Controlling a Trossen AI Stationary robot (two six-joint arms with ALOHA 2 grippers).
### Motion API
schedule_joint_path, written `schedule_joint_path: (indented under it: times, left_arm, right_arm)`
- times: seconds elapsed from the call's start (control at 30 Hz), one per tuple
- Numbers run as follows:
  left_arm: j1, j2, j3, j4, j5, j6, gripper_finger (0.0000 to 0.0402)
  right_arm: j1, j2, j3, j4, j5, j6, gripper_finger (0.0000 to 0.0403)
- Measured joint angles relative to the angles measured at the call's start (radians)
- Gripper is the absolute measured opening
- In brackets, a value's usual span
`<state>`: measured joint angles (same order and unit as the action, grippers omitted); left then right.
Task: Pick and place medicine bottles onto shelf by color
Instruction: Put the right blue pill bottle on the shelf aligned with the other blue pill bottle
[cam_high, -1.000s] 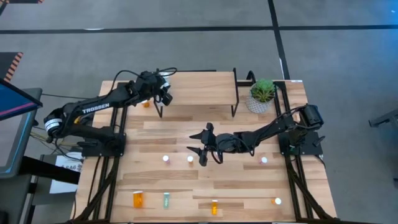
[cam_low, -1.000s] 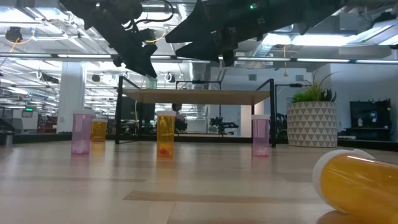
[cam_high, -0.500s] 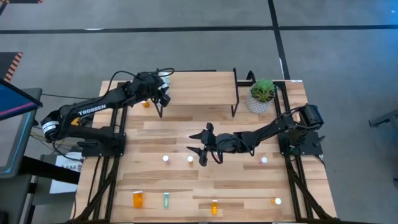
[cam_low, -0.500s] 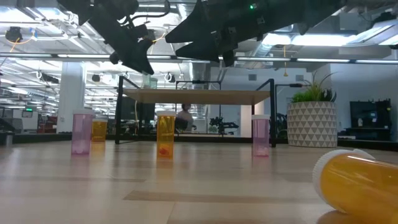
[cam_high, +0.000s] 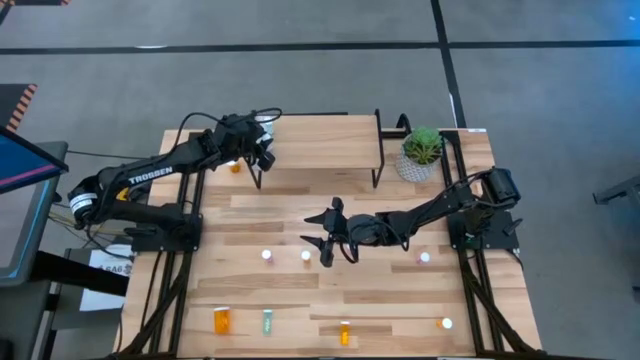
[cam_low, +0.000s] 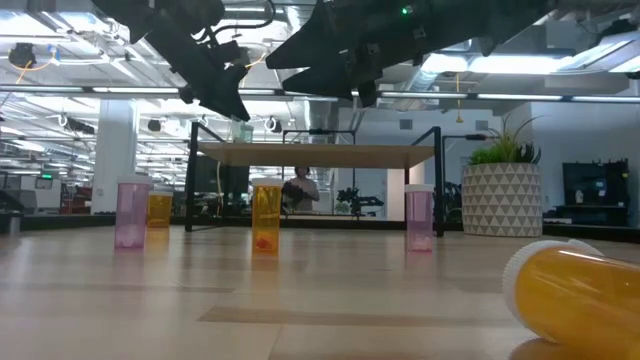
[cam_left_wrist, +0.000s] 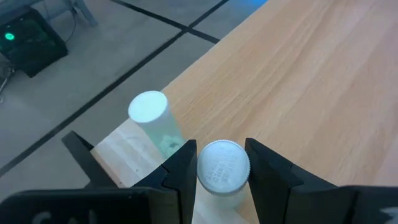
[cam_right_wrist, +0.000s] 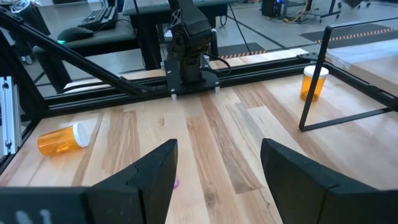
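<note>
While the right gripper (cam_high: 328, 240) hangs over the middle of the pale, grained wooden table (cam_high: 290, 205) with its two dark, wedge-shaped fingers spread and nothing between them, the left gripper (cam_high: 262, 150) sits above the shelf's far left corner. Its fingers (cam_left_wrist: 182, 167) close on a round, ribbed white cap of a small bottle (cam_left_wrist: 222, 167), held upright. Just beside it another white-capped pale green bottle (cam_left_wrist: 154, 118) stands on the shelf (cam_high: 320, 135), a smooth light plank on thin black metal legs. Pink and orange translucent bottles (cam_low: 266, 215) stand on the table; one large orange bottle (cam_low: 575, 300) lies on its side near the front edge.
</note>
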<state>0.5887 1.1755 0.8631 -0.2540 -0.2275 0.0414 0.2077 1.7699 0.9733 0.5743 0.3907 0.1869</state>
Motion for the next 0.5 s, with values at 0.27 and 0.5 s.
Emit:
schedule_joint_path:
  times: [0.27,0.5]
  left_arm:
    - [0.000,0.052,0.005,0.043,-0.005,0.003,0.0101]
    - [0.000,0.044,0.005,0.025,-0.013,0.010,0.0101]
  right_arm:
    - [0.000,0.000,0.000,-0.015,0.000,0.033,0.0255]
    - [-0.001,0.000,0.000,-0.022,0.000,0.033,0.0255]
